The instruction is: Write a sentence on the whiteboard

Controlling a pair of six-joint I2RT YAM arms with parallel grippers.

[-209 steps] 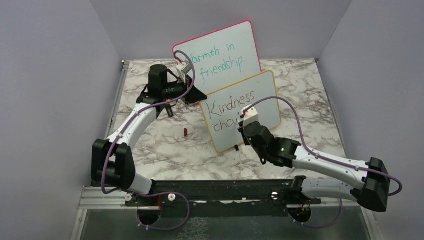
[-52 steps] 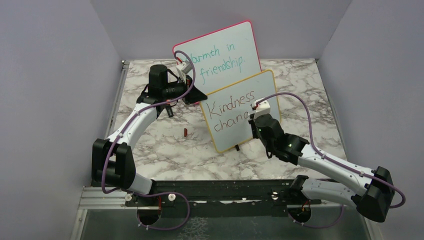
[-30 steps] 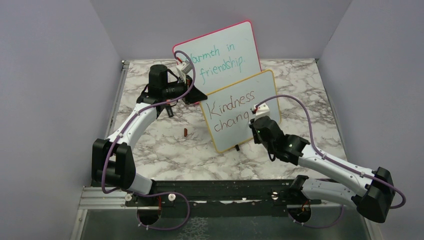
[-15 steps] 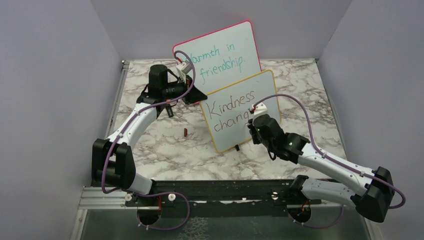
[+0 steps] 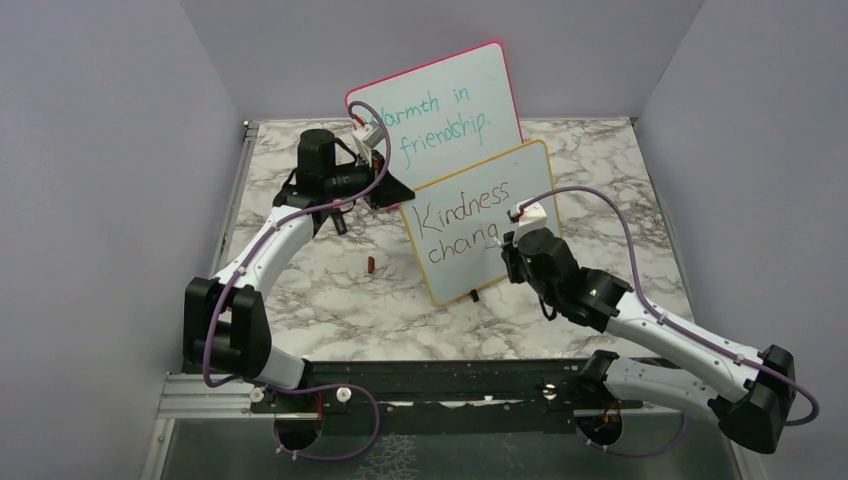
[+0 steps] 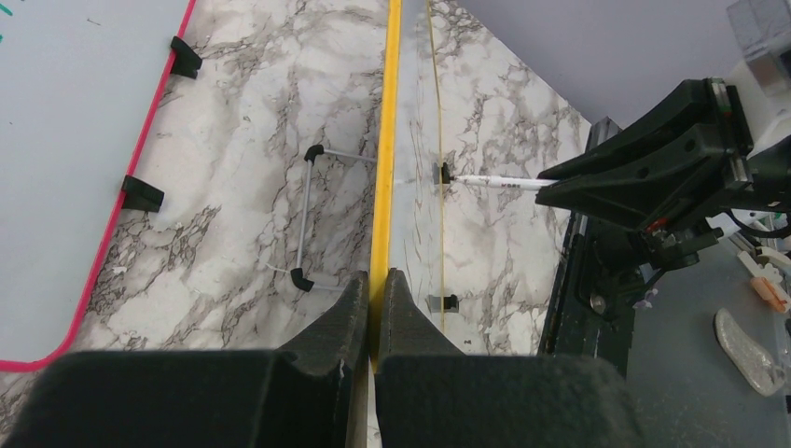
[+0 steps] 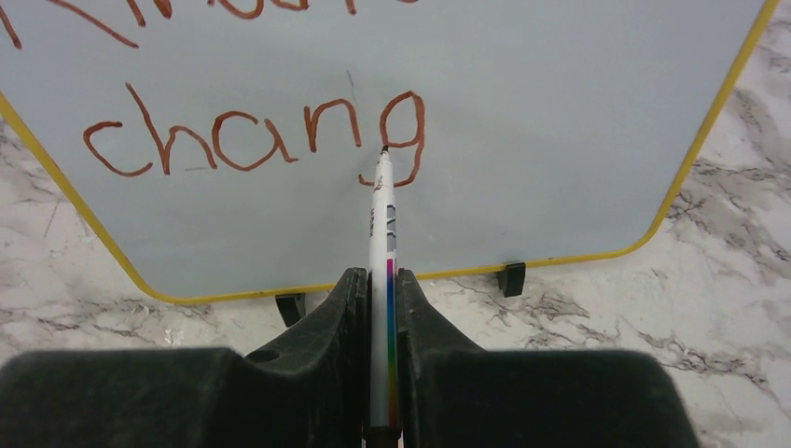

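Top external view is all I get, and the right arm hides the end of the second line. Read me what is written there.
Observer: In the right wrist view, the sentence has "chang" on its second line, ending in a g.
Operator: Give me the marker tip's position.
Observer: The marker is clamped between the right fingers. Its tip appears to rest on the whiteboard at the lower left of the g's loop.
Operator: Report the left fingers.
Observer: In the left wrist view, the left fingers are shut on the whiteboard's yellow edge.
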